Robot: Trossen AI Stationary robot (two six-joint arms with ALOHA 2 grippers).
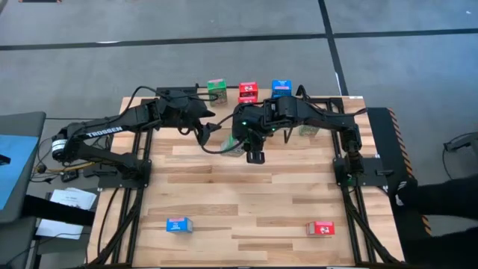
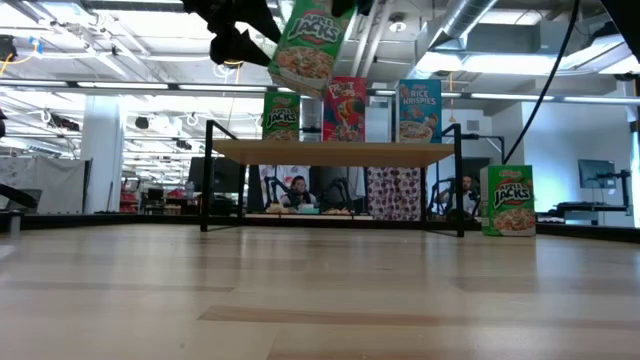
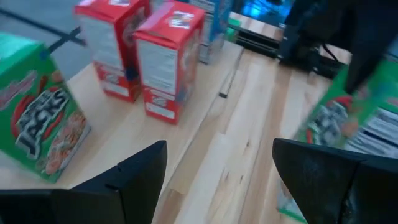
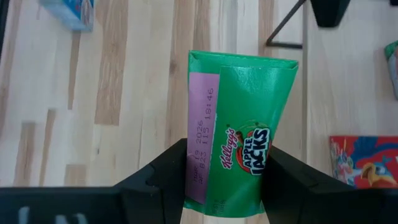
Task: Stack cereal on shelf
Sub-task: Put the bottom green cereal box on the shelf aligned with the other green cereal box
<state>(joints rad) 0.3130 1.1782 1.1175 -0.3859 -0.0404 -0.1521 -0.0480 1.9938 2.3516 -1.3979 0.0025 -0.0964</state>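
Above the shelf (image 2: 330,151), the right gripper (image 4: 224,186) holds a green Apple Jacks box (image 4: 239,155) in the air, tilted, its jaws closed partway on the box's two sides. On the shelf stand a green box (image 2: 281,116), two red boxes, one behind the other, and a blue Rice Krispies box (image 2: 419,110), upright in a row. Another green box (image 2: 508,200) stands on the counter (image 1: 246,202) beside the shelf's leg. The left gripper (image 3: 217,180) hovers near the shelf with its jaws open and nothing between them. Nearer the front of the counter, well apart, lie a second blue box (image 1: 178,224) and a third red box (image 1: 320,229).
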